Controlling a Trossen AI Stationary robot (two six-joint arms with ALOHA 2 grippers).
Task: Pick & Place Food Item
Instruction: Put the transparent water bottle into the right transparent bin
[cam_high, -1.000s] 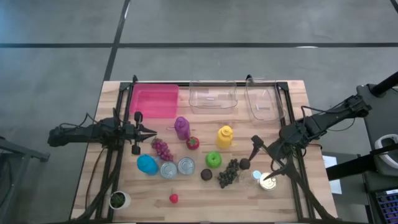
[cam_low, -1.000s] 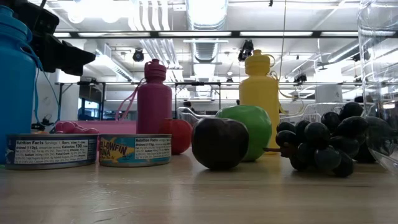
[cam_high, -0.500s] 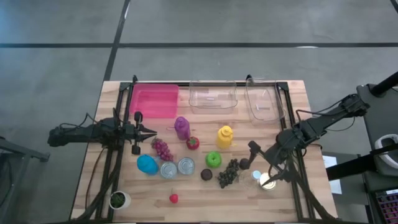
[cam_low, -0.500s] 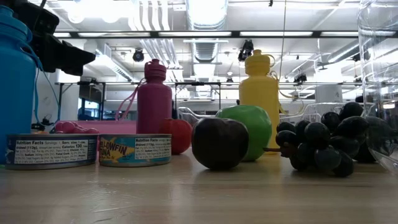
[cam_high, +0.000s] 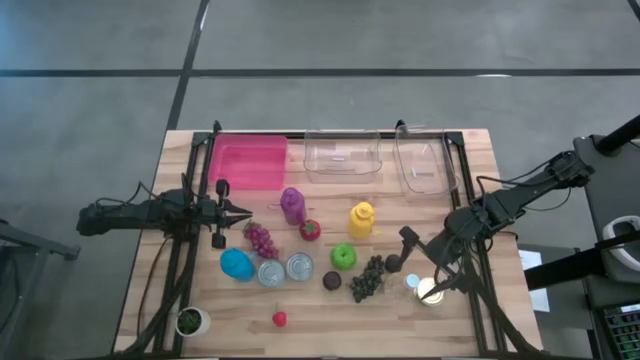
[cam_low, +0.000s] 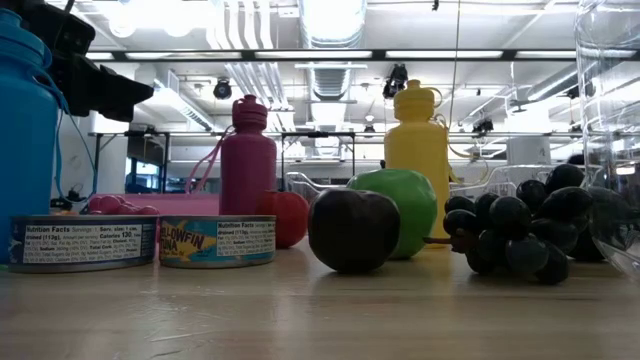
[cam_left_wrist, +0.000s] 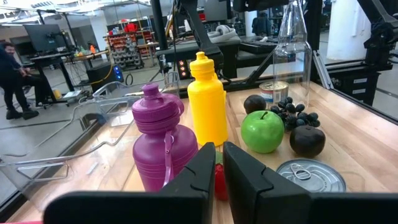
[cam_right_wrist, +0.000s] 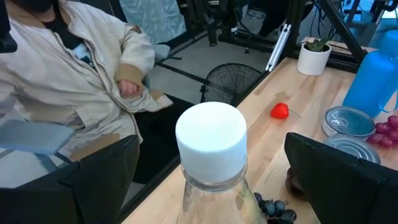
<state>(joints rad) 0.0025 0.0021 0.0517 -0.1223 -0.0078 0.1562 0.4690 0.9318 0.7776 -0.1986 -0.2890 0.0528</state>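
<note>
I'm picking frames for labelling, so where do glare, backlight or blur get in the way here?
High view: bright glare on the glass bottle beside the right gripper. Low view: ceiling lights backlight the yellow bottle, and the plum looks nearly black. Right wrist view: the white bottle cap looks washed out; the person behind looks soft.

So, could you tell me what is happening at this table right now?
The right gripper hangs wide open over a clear glass bottle with a white cap near the table's right front, its fingers on either side of the cap without gripping it. The left gripper waits shut at the table's left side, near the purple plastic bottle. The fruit, tins and other bottles stand untouched on the wooden table. A person in a beige jacket sits beyond the table edge.
</note>
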